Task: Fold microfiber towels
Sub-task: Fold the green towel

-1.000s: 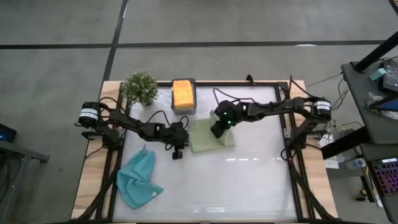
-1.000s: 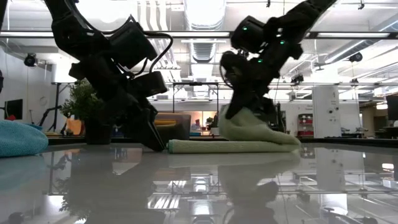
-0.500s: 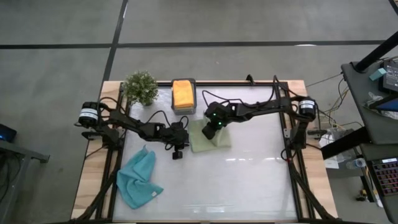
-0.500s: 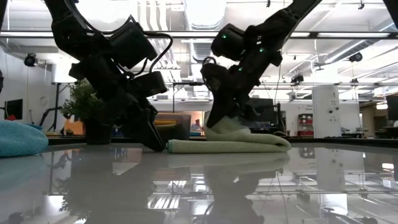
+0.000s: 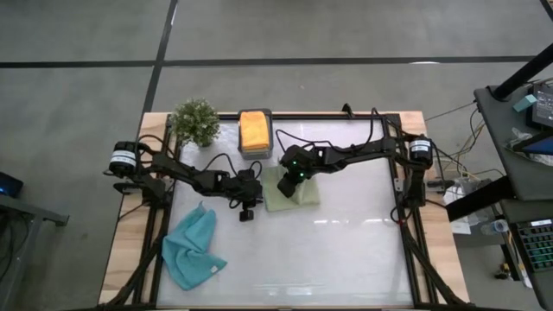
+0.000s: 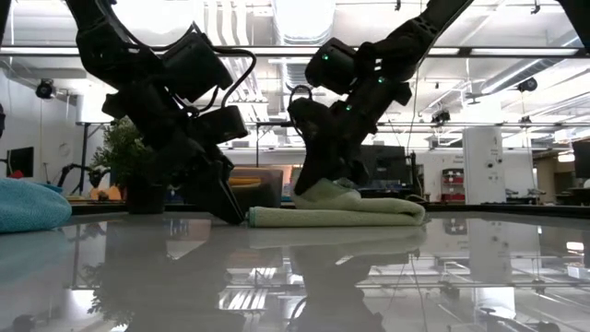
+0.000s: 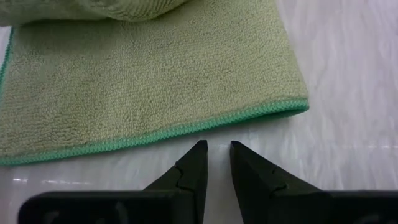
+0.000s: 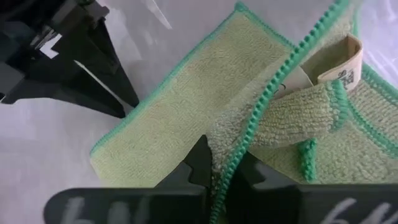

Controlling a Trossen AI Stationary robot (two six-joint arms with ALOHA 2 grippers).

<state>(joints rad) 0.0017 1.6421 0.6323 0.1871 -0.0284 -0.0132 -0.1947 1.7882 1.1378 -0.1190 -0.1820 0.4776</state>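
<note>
Right now the right gripper [image 5: 286, 184] is clamped on a hemmed edge of the sage green towel [image 5: 292, 192], its fingers [image 8: 200, 163] pinched tight on the cloth — the right wrist view shows the green stitching and a white label [image 8: 339, 67] bunched just ahead of them. That towel lies near the middle of the bench [image 5: 346, 250], partly doubled over, and in the low view the held edge stands up as a hump above the flat lower layer.

Just off the towel's left border the left gripper [image 5: 247, 212] sits low by the bench, fingers [image 7: 191, 169] nearly together with only a slit between them and nothing in it; the hem runs crosswise in front of the tips, close but apart.

So the relation that matters, as I judge it: the flat layer stretches from the right gripper toward the left arm's side, and the lifted edge has to be carried across it that way to land on the far hem.

Elsewhere, a light blue towel [image 5: 192, 249] lies crumpled near the bench's front left corner, and an orange towel [image 5: 254, 130] rests folded on the dark grey box [image 5: 255, 154] at the back edge, beside the potted plant [image 5: 195, 121].
</note>
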